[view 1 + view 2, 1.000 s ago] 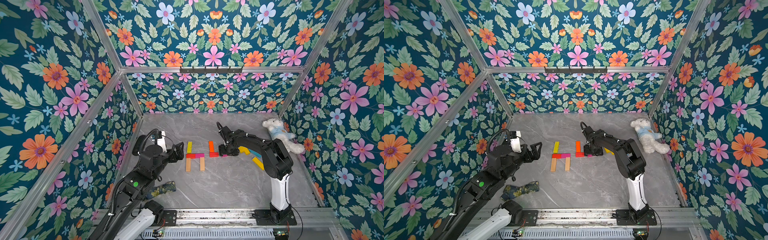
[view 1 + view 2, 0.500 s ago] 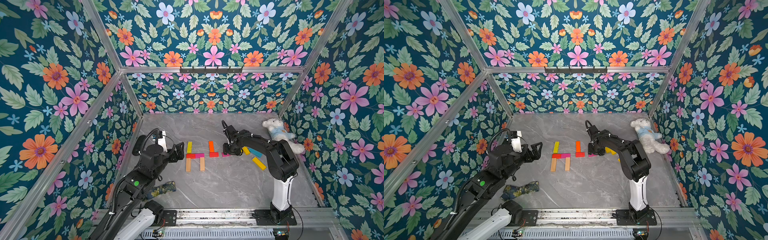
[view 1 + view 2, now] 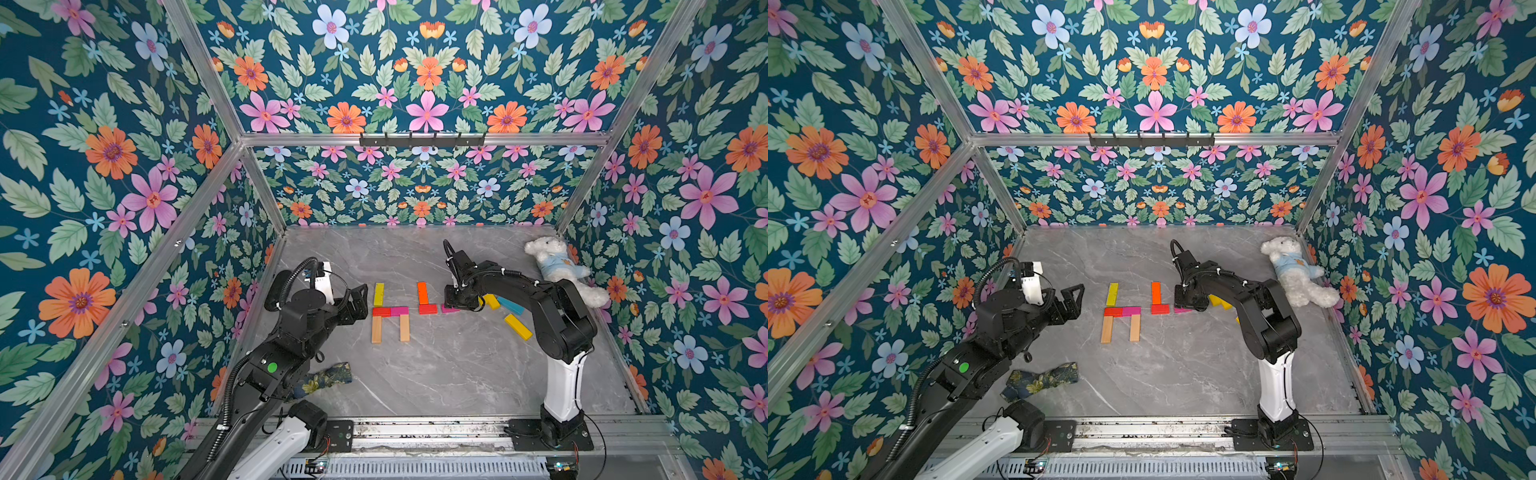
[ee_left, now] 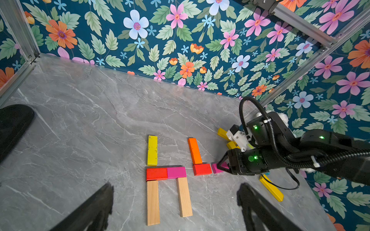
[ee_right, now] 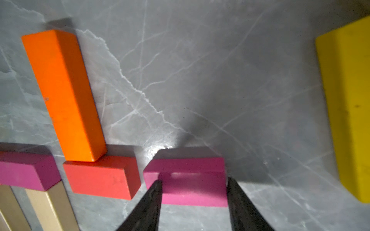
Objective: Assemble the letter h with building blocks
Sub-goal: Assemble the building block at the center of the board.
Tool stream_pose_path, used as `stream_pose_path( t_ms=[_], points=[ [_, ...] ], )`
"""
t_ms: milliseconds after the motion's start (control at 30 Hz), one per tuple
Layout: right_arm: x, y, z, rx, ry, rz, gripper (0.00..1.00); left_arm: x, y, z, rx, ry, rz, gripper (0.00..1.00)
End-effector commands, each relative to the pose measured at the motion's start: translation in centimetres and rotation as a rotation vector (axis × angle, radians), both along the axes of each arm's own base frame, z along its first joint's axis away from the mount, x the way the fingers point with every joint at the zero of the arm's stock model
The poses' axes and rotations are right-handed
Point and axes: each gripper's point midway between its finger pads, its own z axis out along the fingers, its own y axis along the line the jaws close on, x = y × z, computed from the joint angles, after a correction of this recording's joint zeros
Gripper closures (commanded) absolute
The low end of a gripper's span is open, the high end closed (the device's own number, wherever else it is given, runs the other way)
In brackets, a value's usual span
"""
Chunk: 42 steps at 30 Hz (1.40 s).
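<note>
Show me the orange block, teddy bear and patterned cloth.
orange block [image 3: 422,292], in a top view, its top face
teddy bear [image 3: 555,266], in a top view, its blue shirt
patterned cloth [image 3: 328,375], in a top view, its middle

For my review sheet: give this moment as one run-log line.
right gripper: astride pink block, grip unclear | pink block: flat, small gap from red block by orange block | left gripper: open, empty
</note>
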Motion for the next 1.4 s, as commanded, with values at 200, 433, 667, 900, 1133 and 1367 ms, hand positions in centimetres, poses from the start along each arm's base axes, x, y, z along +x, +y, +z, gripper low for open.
stream_pose_path(
  t_ms=[200,433,667,900,1133,1367],
  points=[
    [-0.9,0.0,-1.1,-0.039,0.044,-0.017,0.47,0.0,0.3,0.6,-0.001,-0.024,0.009,0.0],
    [-0.7,0.1,-1.0,-0.043,0.044,-0.033,0.47,-0.1,0.3,0.7,-0.003,-0.027,0.008,0.0],
    [-1.0,0.4,-0.6,-0.05,0.035,-0.035,0.48,-0.2,0.4,0.7,-0.002,-0.027,0.01,0.0],
    [-1.1,0.4,-0.5,-0.057,0.033,-0.049,0.48,-0.2,0.3,0.6,-0.003,-0.026,0.007,0.0],
    [-1.1,0.7,-0.4,-0.055,0.026,-0.048,0.48,-0.3,0.4,0.6,-0.006,-0.027,0.009,0.0],
    [-1.1,1.2,-0.2,-0.056,0.022,-0.044,0.47,-0.4,0.5,0.6,-0.008,-0.028,0.009,0.0]
  ],
)
